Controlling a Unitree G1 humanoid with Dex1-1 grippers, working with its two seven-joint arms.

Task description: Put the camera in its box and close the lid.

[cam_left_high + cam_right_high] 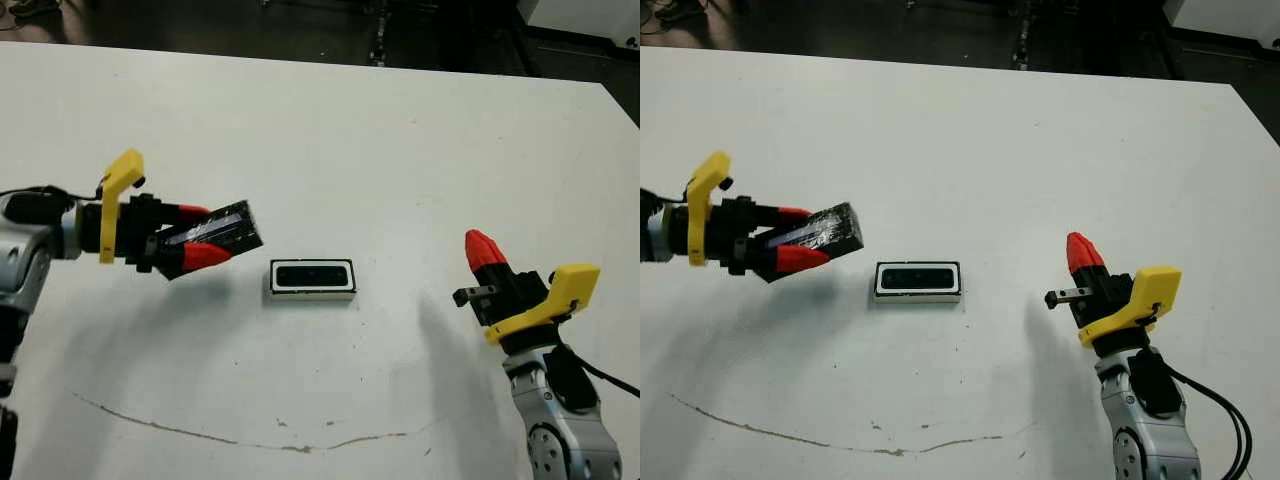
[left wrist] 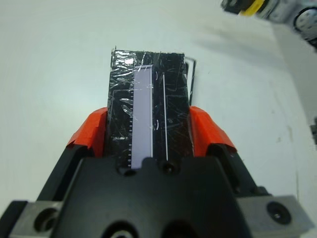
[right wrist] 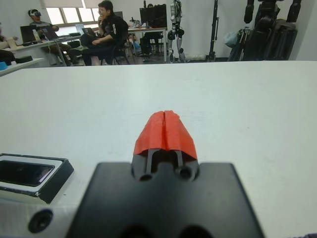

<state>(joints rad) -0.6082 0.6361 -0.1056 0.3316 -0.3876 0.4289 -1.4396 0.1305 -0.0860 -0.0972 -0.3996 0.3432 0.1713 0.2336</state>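
The box [image 1: 312,279] lies in the middle of the table, and the camera [image 1: 311,275] rests flat inside it as a dark bar within the white rim. To its left my left gripper [image 1: 205,238] hovers above the table, shut on the lid [image 1: 215,238], a glossy black slab gripped by its long sides between the red fingers [image 2: 94,130]. The lid [image 2: 148,114] juts past the fingertips toward the box. My right gripper [image 1: 482,248] stands to the right of the box with its red fingers pressed together and nothing in them. The box corner [image 3: 29,176] appears in the right wrist view.
A thin brown mark [image 1: 250,438] runs across the table's near part. The table's far edge [image 1: 300,58] borders a dark floor. In the right wrist view, people sit at desks [image 3: 99,34] and equipment stands [image 3: 257,25] rise beyond the table.
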